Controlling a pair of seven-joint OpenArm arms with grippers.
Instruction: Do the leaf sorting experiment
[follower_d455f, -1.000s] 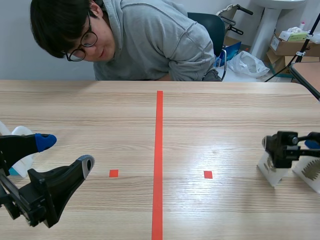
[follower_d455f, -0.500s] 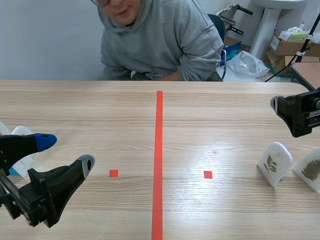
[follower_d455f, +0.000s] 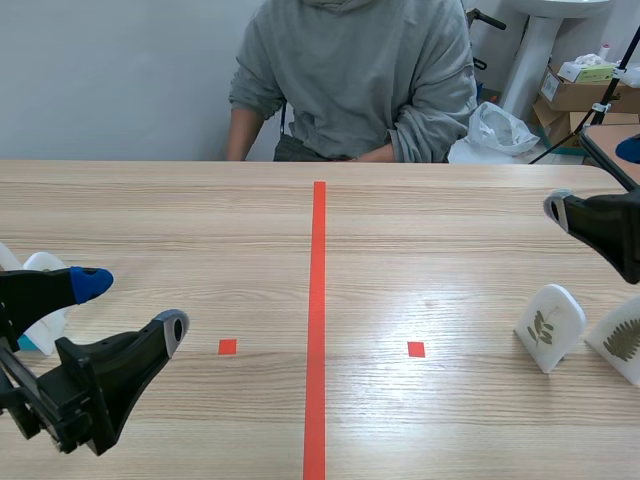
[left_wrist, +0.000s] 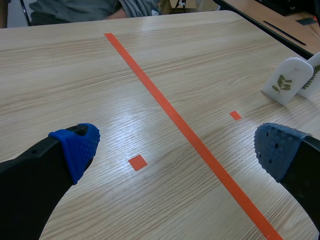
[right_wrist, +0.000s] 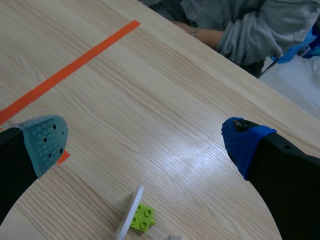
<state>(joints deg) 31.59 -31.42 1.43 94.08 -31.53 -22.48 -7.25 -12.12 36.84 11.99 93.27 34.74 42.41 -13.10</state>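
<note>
Two white arched cards with pressed leaves stand at the table's right: one with a small sprig (follower_d455f: 549, 327) (left_wrist: 287, 81), one with a fern-like leaf (follower_d455f: 619, 341) (left_wrist: 314, 75). My right gripper (follower_d455f: 592, 177) hangs open above and behind them, holding nothing. In the right wrist view a card (right_wrist: 130, 212) shows edge-on under the open gripper (right_wrist: 146, 142), with a green brick foot (right_wrist: 143, 218). My left gripper (follower_d455f: 130, 305) (left_wrist: 175, 150) is open and empty at the near left.
A person in a grey hoodie (follower_d455f: 360, 80) sits across the table, forearm (right_wrist: 210, 35) resting at the far edge. White objects (follower_d455f: 40, 300) lie behind the left gripper at the left edge. Boxes and a bag stand beyond the table's far right.
My right gripper has lifted away from the sprig card, going up and to the right; the card stays standing. The person has straightened up. The left arm has not moved.
</note>
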